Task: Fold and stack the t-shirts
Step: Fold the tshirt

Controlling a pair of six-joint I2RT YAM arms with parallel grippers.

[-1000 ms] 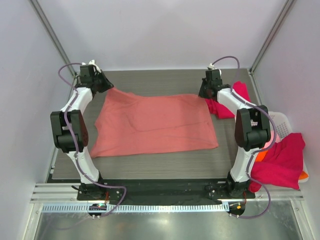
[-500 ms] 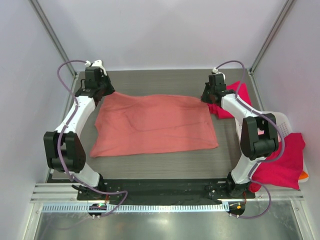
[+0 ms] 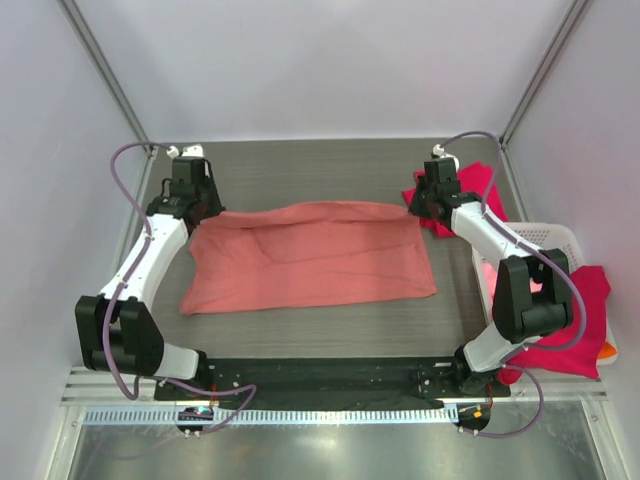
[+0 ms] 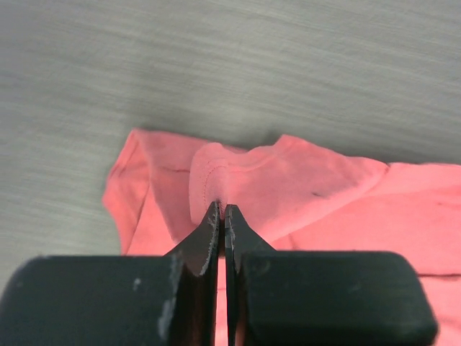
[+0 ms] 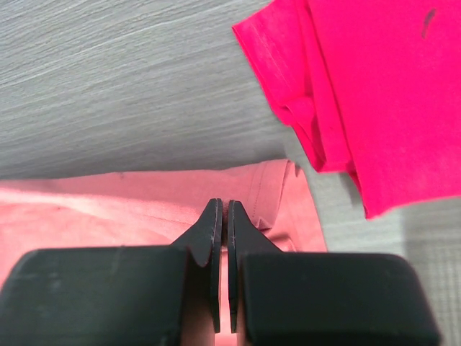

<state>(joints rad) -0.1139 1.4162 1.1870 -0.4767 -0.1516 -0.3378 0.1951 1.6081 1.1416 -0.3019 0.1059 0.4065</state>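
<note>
Salmon-pink cloth t-shirt (image 3: 310,258) laid out wide across middle of grey wood-grain tabletop (image 3: 320,165), between the two arms. Roughly rectangular, long side running left to right. Near edge flat on the table, near-left corner flaring outward. Far edge gathered into a low rolled ridge from one far corner to the other. Slack creases in left half, right half smoother. Plain colour, no print visible.

Left gripper (image 3: 193,207) at far-left corner of that shirt, jaws pressed together, a fold of the cloth pinched between the tips. From left wrist: rounded stitched hem bunched right at the fingertips (image 4: 209,231), rows of stitching showing, cloth puckered around it, bare table beyond.

Right gripper (image 3: 424,203) at far-right corner, likewise clamped tight on the salmon cloth. From right wrist: hemmed edge with a stitch line just right of the tips, corner lying on the table.

Crimson-red t-shirt (image 5: 382,86) crumpled on table beyond and to the right of right gripper, near the salmon corner, thin strip of table showing between the two in the wrist view. Layered folds along its near edge.

White plastic lattice basket (image 3: 556,243) at right edge of table. More crimson-red cloth (image 3: 572,318) draped over its near side, scrap of orange cloth (image 3: 607,350) peeking out beneath.
</note>
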